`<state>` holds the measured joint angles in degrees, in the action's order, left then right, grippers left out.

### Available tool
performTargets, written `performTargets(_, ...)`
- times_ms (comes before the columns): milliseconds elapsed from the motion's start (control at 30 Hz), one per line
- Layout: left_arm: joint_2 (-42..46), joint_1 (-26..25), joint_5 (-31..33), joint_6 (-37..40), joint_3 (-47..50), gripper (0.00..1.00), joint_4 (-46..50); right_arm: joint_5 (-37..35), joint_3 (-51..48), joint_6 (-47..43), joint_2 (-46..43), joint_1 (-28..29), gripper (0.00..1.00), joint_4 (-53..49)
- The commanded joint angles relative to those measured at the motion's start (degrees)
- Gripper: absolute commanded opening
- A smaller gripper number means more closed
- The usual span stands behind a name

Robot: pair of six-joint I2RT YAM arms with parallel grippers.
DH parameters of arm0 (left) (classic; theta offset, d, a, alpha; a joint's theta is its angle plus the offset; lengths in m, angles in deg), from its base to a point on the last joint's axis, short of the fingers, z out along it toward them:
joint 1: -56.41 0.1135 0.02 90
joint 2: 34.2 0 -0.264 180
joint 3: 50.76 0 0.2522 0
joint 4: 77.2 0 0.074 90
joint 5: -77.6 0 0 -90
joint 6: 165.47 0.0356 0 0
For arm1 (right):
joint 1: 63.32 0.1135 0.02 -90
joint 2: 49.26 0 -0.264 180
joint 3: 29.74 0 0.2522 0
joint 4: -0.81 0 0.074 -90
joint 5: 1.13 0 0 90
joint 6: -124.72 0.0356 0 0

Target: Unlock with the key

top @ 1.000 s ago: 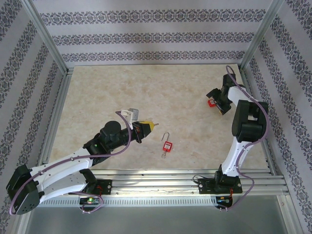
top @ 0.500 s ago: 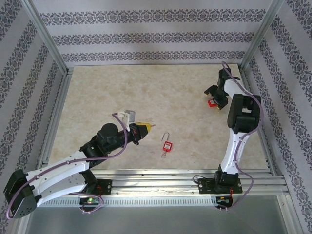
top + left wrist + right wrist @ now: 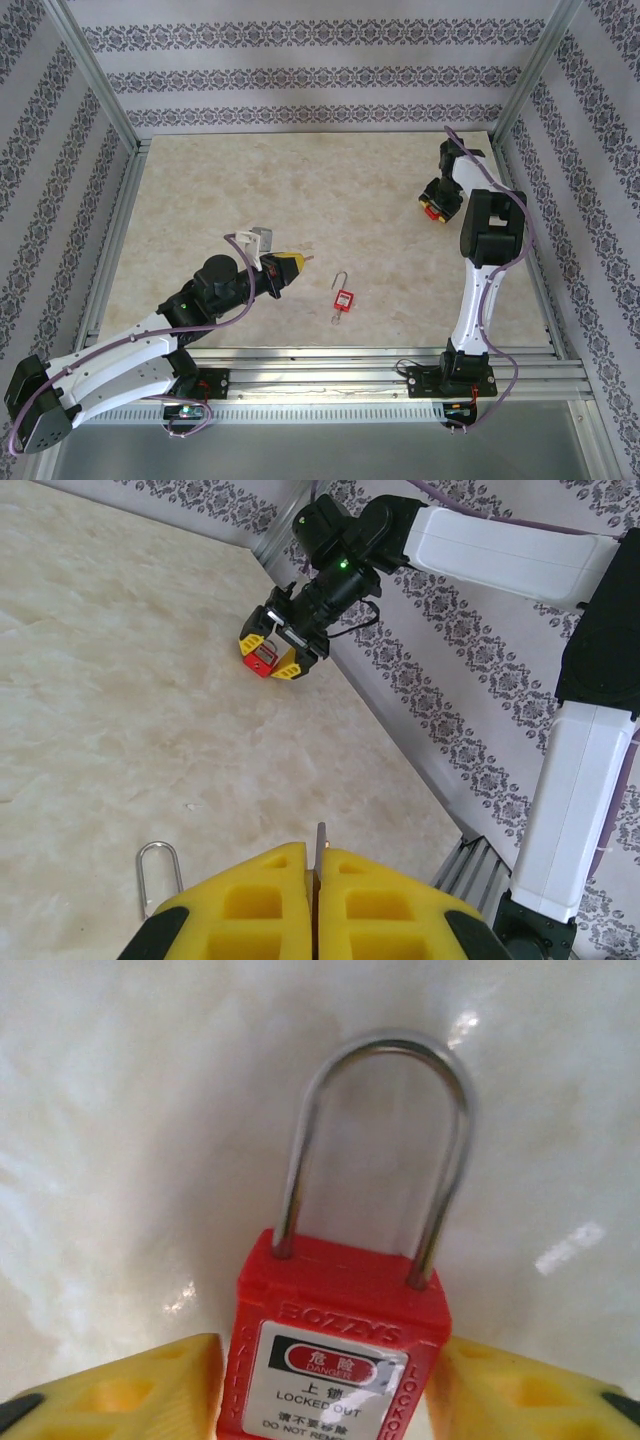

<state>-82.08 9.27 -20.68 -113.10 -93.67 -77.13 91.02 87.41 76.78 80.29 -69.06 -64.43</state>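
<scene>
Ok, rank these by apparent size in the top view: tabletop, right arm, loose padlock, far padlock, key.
1. tabletop
2. right arm, raised nearer the camera
3. loose padlock
4. key, a sliver past the left gripper
The far padlock is mostly covered by the right gripper, so left unranked.

Lab test cell: aluminium frame (image 3: 96, 75), patterned walls (image 3: 300, 70) (marble-look tabletop (image 3: 320, 190)).

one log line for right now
left gripper: shut on key | right gripper: astride far padlock, grip unclear | near padlock: lying free | unlock: not yet
</scene>
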Motion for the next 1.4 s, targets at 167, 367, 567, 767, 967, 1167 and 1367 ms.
performTargets(167, 0.7, 0.5, 0.6, 1.4, -0.4, 0.00, 1.2, -2.6, 0.0, -2.3, 1.5, 0.2, 0.54, -3.1)
performTargets(367, 0.7, 0.5, 0.4, 1.6, -1.1, 0.00, 1.9, -2.2, 0.4, -2.8, 1.6, -0.2, 0.65, -2.3)
performTargets(567, 0.2, 0.5, 0.5, 1.5, -1.2, 0.00, 2.0, -1.9, 3.3, -3.5, 2.8, -0.6, 0.65, -3.4)
performTargets(767, 0.3, 0.5, 0.6, 1.5, -1.1, 0.00, 2.2, -3.8, 7.5, -4.2, 4.8, -0.6, 0.60, -6.5)
performTargets(967, 0.7, 0.5, 0.6, 1.6, -1.2, 0.00, 2.4, -4.4, 10.4, -5.4, 6.5, -0.3, 0.44, -9.1)
performTargets(1167, 0.6, 0.5, -0.3, 1.1, 0.0, 0.00, -1.1, 0.6, 4.5, -4.2, 2.7, -0.3, 0.27, -4.0)
performTargets(1367, 1.1, -0.2, 0.7, 5.5, 2.0, 0.00, -10.6, 16.9, -19.9, 4.4, -16.1, 2.2, 0.23, 20.4)
